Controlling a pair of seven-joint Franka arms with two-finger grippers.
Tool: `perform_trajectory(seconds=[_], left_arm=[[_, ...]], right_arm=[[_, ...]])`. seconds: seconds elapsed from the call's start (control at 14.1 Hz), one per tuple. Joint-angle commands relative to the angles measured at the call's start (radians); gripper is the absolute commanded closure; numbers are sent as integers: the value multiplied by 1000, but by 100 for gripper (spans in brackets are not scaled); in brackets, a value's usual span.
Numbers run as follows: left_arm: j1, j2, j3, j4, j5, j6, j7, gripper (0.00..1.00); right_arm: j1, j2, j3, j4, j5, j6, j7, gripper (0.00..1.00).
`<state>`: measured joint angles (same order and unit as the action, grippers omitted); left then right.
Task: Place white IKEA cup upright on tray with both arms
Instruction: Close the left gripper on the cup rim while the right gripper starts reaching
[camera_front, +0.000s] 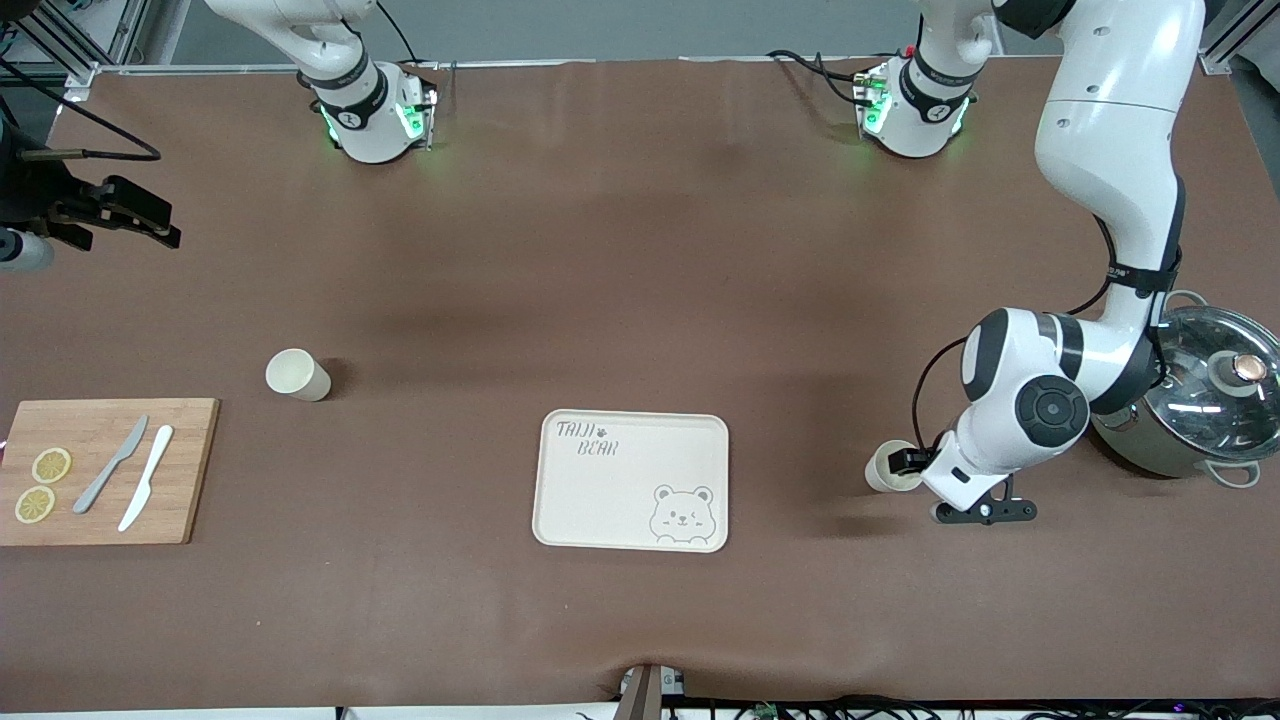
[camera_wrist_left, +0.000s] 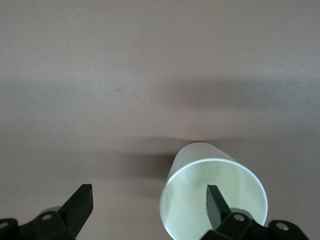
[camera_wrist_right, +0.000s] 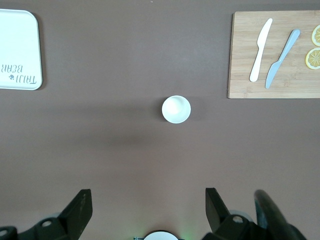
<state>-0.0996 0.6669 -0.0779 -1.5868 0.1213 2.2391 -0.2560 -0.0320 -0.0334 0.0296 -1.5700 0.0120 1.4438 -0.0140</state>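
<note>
Left gripper (camera_wrist_left: 150, 205), fingers spread wide, straddles the upright white plastic cup's (camera_wrist_left: 212, 192) rim; right gripper (camera_wrist_right: 147, 205) waits open, empty.

Two cups (camera_front: 297, 375), two knives (camera_front: 110, 465), two lemon slices (camera_front: 51, 465).

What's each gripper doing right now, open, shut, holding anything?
Left gripper: open, one finger inside the cup beside the tray, not clamped.
Right gripper: open, empty, high over the other cup.
</note>
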Motion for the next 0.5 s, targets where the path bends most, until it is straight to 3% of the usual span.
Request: perform_trajectory(seconds=[0.0,0.43], left_arm=[[9,6,-11,-4,-26,19,23,0],[9,33,-10,-4,-35,51,23,0]], right_arm=[[-8,0,6,4,-12,3,2,0],[-8,0,6,4,-12,1,2,0]])
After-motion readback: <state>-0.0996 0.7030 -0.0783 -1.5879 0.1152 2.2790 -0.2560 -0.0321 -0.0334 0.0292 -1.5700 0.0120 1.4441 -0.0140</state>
